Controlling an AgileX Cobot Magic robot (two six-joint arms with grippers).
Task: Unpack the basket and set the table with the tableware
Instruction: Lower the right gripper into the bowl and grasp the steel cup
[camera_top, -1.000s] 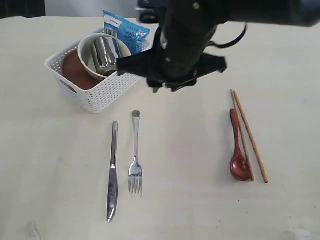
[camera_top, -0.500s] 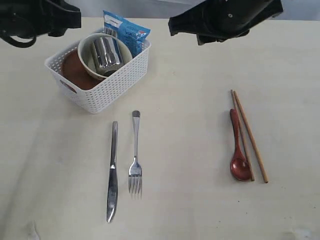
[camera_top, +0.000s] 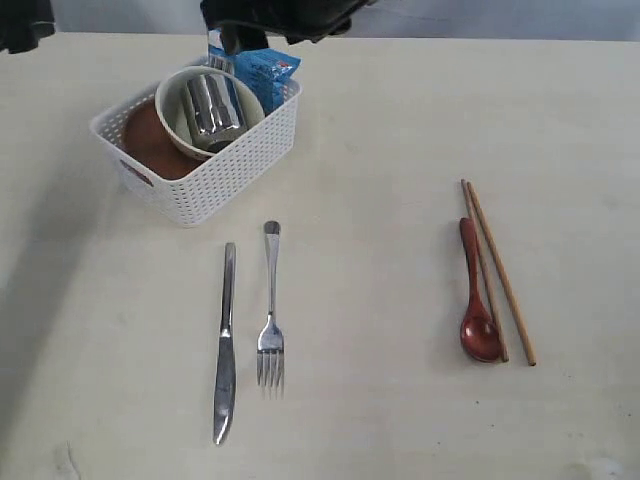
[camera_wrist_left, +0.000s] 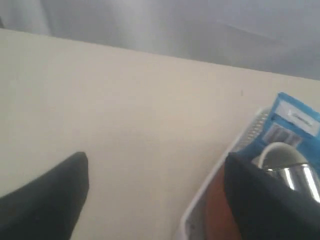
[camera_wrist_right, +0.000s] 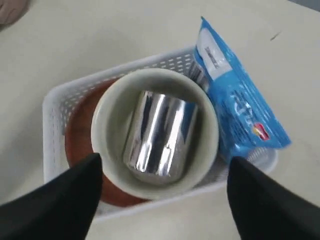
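The basket (camera_top: 225, 172) is white with tiny holes. The bowl (camera_top: 172, 116) is cream, the cup (camera_top: 212, 108) shiny silver, the packet (camera_top: 268, 72) blue, the plate (camera_top: 150, 146) reddish brown, the spoon (camera_top: 480, 336) dark red.

R arm (camera_top: 280, 15) has been swung from mid-table to the ext. view's top edge; R gripper (camera_wrist_right: 165, 167) is now set above the basket (camera_top: 215, 175). L arm (camera_top: 22, 25) has been drawn back into the top-left corner, mostly out of view.
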